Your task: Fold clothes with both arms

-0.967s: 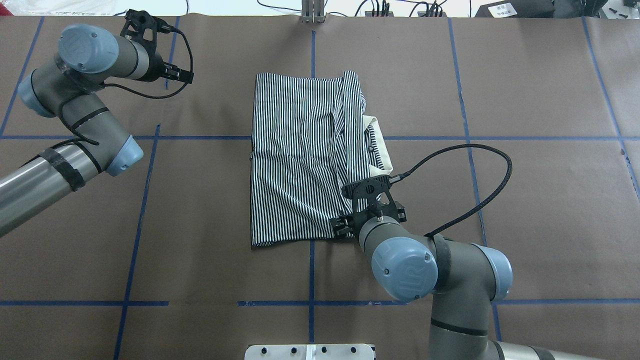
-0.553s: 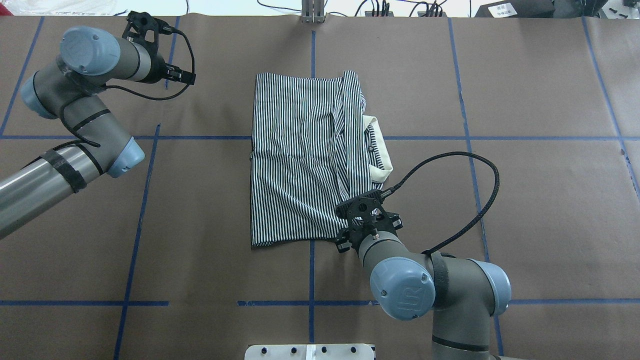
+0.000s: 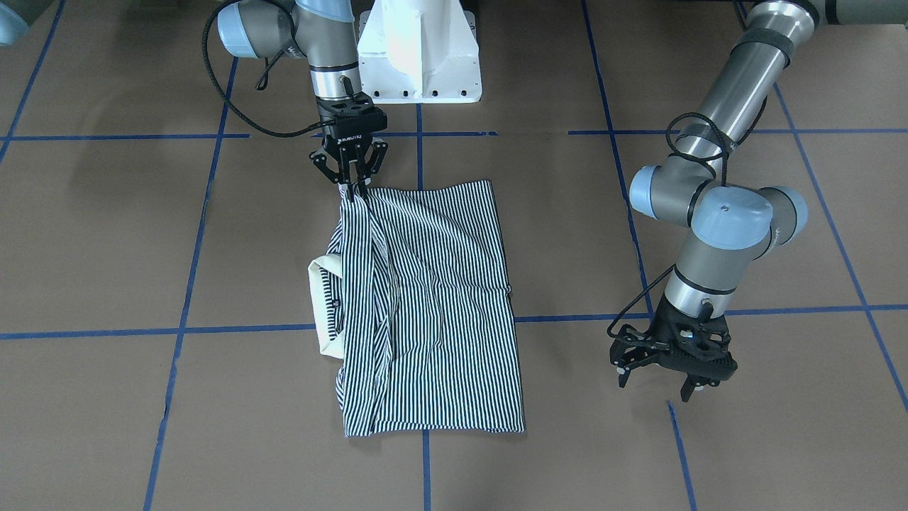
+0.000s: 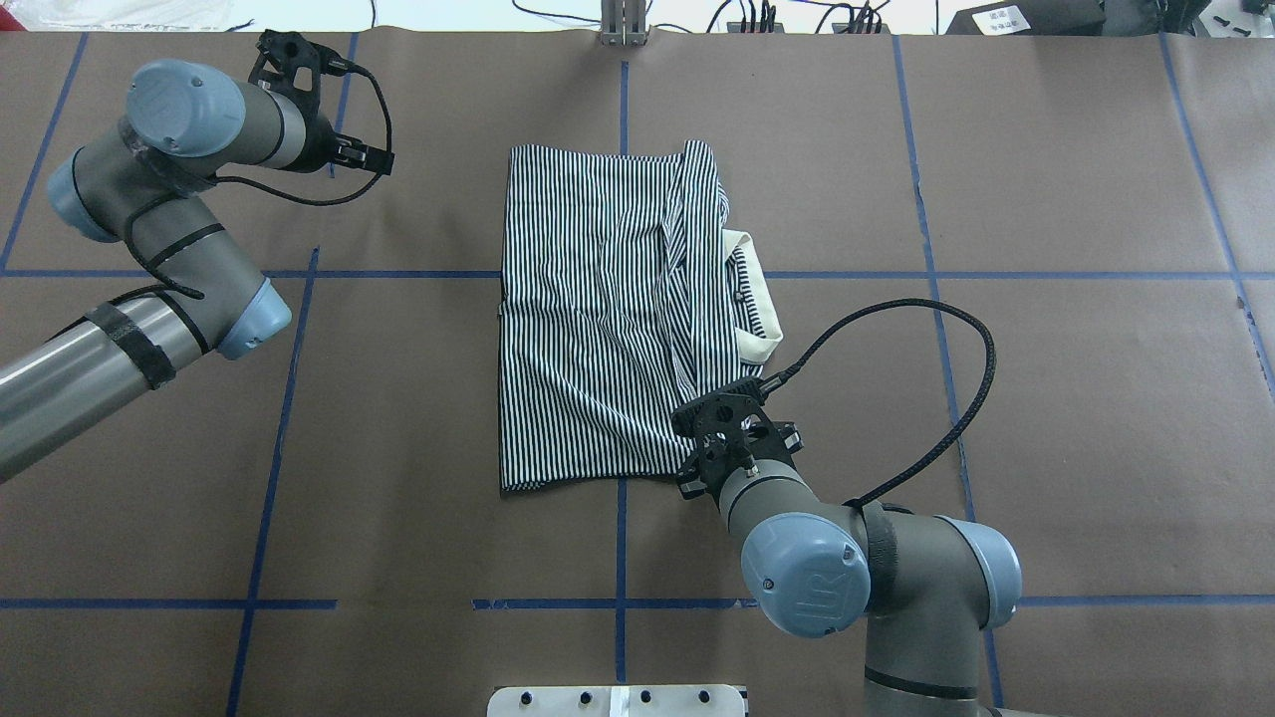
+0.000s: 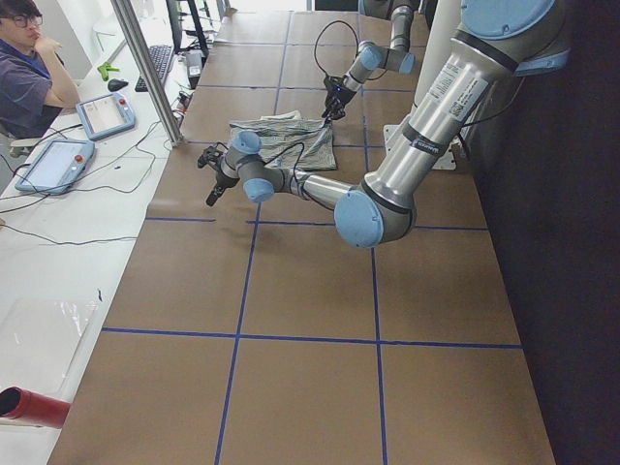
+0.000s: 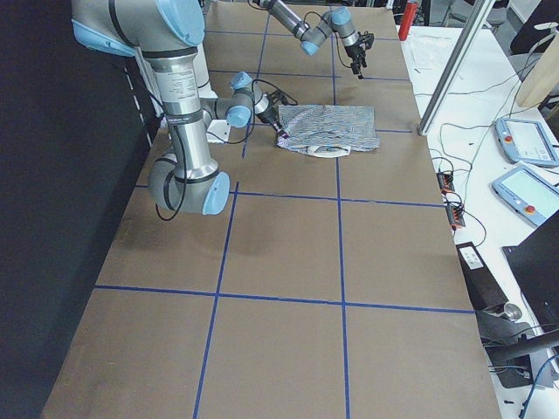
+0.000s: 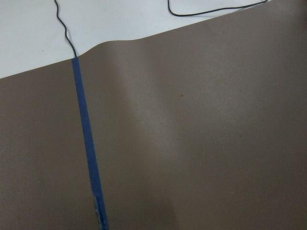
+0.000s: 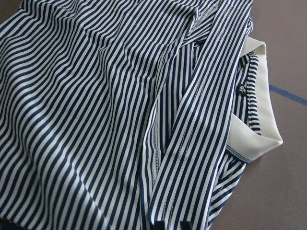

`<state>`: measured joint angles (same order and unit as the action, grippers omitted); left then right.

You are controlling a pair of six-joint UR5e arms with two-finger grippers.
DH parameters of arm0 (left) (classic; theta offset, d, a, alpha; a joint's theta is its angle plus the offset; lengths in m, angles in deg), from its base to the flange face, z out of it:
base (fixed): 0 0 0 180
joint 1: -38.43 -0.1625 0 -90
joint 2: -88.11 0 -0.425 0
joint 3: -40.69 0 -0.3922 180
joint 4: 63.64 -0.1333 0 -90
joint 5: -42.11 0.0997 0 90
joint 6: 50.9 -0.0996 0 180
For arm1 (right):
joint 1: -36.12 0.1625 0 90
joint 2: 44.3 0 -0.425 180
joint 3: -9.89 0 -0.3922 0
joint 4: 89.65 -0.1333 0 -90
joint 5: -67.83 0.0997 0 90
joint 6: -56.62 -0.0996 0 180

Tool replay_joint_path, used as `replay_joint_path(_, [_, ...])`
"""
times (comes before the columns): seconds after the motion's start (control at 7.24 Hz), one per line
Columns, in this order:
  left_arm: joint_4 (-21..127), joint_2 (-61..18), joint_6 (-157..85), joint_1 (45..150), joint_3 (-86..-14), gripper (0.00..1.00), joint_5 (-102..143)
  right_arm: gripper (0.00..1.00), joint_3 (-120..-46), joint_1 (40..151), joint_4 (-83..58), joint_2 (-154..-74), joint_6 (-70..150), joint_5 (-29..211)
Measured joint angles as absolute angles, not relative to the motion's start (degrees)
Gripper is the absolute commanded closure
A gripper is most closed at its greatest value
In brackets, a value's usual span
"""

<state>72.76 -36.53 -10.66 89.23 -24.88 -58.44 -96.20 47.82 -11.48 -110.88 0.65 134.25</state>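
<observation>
The striped polo shirt point(image 4: 598, 319) lies folded into a rectangle in the middle of the table, its cream collar point(image 4: 752, 289) sticking out on the right side. In the front-facing view my right gripper point(image 3: 352, 186) points down and is shut on the shirt's point(image 3: 433, 305) near corner by the robot, and the fabric rises a little to it. The right wrist view shows the shirt point(image 8: 96, 96) and collar point(image 8: 254, 139) close up. My left gripper point(image 3: 655, 389) is open and empty, well to the left of the shirt, over bare paper point(image 7: 192, 143).
Brown paper with blue tape lines point(image 4: 618, 602) covers the table. The white pedestal base point(image 3: 418, 57) stands at the robot's edge. Cables and plugs point(image 4: 757, 15) lie at the far edge. An operator point(image 5: 29, 68) sits by tablets beyond the table's end.
My right wrist has drawn back a little toward the robot's edge at the shirt's near corner. My left arm has shifted very slightly. The shirt's outline looks the same.
</observation>
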Motion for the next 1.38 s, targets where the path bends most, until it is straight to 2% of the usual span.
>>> replay_joint_path(0.28, [72.78, -36.52, -10.49, 89.05, -24.88, 0.00, -58.44, 1.00, -96.68, 47.94, -11.51, -111.75, -0.58, 133.28])
replay_joint_path(0.69, [73.08, -36.56, -10.39, 88.35, -24.88, 0.00, -58.44, 1.00, -102.75, 47.91, -11.51, -120.53, -7.82, 132.97])
replay_joint_path(0.83, [73.16, -36.59, -10.21, 88.17, -24.88, 0.00, -58.44, 0.79, -103.55, 47.68, -11.56, -123.02, -11.89, 132.91])
replay_joint_path(0.97, [73.19, -36.60, -9.89, 88.07, -24.88, 0.00, -58.44, 0.01, -103.70, 47.36, -11.59, -124.33, -14.56, 132.88])
replay_joint_path(1.38, [73.20, -36.56, -9.61, 88.01, -24.88, 0.00, -58.44, 0.00, -104.46, 47.29, -11.95, -124.05, -16.10, 133.97])
